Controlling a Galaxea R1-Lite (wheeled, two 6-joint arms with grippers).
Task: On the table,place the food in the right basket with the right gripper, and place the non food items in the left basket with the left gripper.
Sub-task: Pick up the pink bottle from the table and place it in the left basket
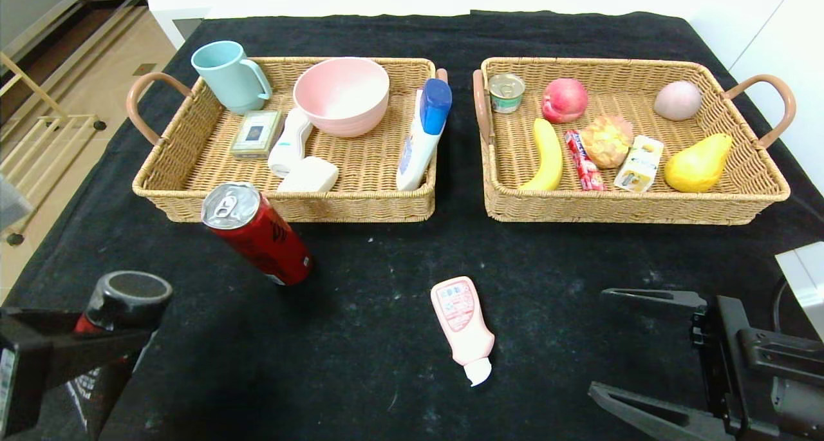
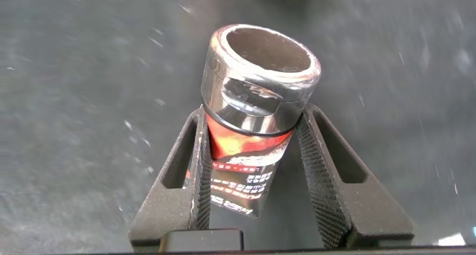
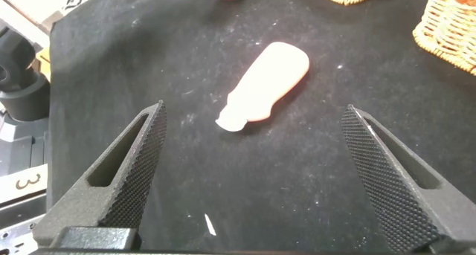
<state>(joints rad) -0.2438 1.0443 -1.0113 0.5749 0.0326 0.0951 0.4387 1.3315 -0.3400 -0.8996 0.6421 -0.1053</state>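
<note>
My left gripper (image 1: 119, 338) hangs low at the table's (image 1: 360, 370) near left corner, shut on the black tube with a red band (image 1: 129, 296). In the left wrist view its pads clamp the tube (image 2: 256, 69) just below the glossy cap. The red drink can (image 1: 257, 232) stands tilted in front of the left basket (image 1: 290, 206). A pink squeeze bottle (image 1: 463, 325) lies mid-table, cap toward me. My right gripper (image 1: 599, 341) is open at the near right, empty, with the pink bottle (image 3: 271, 80) ahead of it. The pear (image 1: 698, 164) and juice carton (image 1: 639, 164) lie in the right basket (image 1: 631, 206). The white bottle with blue cap (image 1: 421, 135) lies in the left basket.
The left basket also holds a teal mug (image 1: 232, 74), a pink bowl (image 1: 341, 96), a small box and white items. A banana (image 1: 547, 158), peach (image 1: 564, 100), tin and sweets share the right basket. A white part of my right arm shows at the table's right edge.
</note>
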